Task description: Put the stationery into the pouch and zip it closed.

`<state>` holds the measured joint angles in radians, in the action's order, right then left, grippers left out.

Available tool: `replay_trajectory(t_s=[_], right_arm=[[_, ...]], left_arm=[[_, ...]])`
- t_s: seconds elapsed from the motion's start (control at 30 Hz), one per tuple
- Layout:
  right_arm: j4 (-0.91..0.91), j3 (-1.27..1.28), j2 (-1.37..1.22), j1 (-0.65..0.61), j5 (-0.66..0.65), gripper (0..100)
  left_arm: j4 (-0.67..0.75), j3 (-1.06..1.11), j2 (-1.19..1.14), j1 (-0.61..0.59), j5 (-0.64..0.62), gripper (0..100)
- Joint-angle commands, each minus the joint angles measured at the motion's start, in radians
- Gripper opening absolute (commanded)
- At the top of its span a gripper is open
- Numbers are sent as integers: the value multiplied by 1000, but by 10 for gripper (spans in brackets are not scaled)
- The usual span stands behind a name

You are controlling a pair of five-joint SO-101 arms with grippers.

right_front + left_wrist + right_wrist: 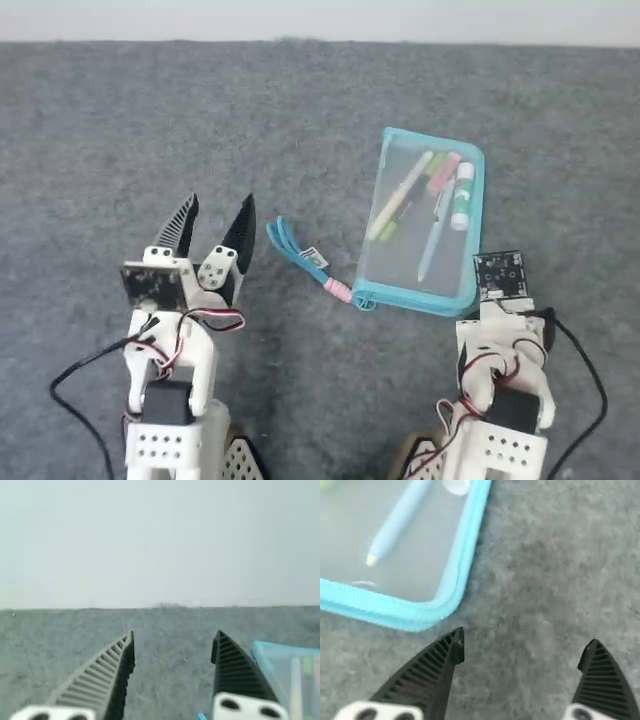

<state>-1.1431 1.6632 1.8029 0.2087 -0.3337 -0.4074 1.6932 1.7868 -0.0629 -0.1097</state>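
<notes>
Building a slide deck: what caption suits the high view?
Open left gripper beside a blue-trimmed pouch holding pens and a glue stick.

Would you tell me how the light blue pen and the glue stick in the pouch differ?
The light blue pen is long and slim; the white glue stick is short and thick. The pen reaches nearly to the pouch's near edge, while the glue stick stays in the far half. The pen is plain blue; the glue stick has a green part. Both lie inside the clear pouch.

Clear pouch [398,262], turquoise trim; grey speckled table [150,120]; black ribbed left pincer [219,201]
</notes>
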Motion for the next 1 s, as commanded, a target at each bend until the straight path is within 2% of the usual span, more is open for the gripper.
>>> replay_trajectory(t_s=[0.0,0.07,0.2,0.3,0.53,0.97], right_arm=[[24,20,7,50,8,349],[18,20,7,76,8,307],[18,20,7,111,8,130],[18,20,1,111,8,6],[-120,20,7,113,8,58],[-122,20,7,113,6,58]], left_arm=[[-77,-4,-34,-3,-9,240],[-199,-4,-46,-3,-8,240],[-477,-4,-51,-3,-8,240],[-589,-4,-51,-3,-8,240],[-772,-7,-49,0,-9,240],[-772,-7,-49,-2,-11,240]])
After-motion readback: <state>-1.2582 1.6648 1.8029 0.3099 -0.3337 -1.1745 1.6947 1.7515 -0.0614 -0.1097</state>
